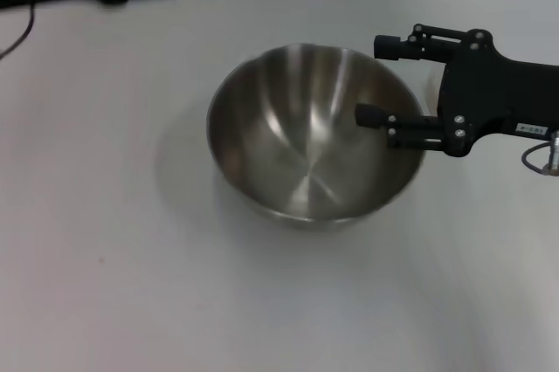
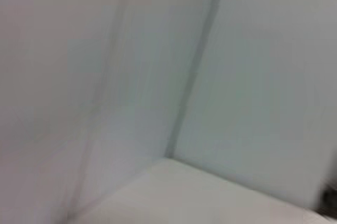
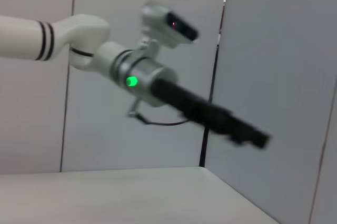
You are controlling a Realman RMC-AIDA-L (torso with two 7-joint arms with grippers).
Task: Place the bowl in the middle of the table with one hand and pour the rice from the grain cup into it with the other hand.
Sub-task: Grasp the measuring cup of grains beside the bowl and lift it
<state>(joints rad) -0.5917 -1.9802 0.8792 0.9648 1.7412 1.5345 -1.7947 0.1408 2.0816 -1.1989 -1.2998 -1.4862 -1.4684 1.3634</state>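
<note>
Bowl [image 1: 310, 141]: stainless steel, round, sitting upright on the white table [image 1: 105, 285] near its middle, inside bare and shiny. Right tool [image 1: 377, 79]: black, reaching in from the right edge of the head view above the bowl's right rim; its two fingers stand apart, both fingers held in the air well above the rim, so the rim wall does not sit between them; the pads do not touch the metal, and the fingers are spread, not clamped shut. Left tool [image 3: 239, 129]: seen in the right wrist view as a dark, blurred bar at the end of a silver-white arm [image 3: 68, 37] with a green light on its wrist, held up in the air in front of the grey wall panels [image 3: 274, 50], well above the table; its fingers cannot be made out. Head view shows only a dark part of that arm at the top left corner. Left wrist view: wall panels and a strip of table only, no bowl and no tool.
</note>
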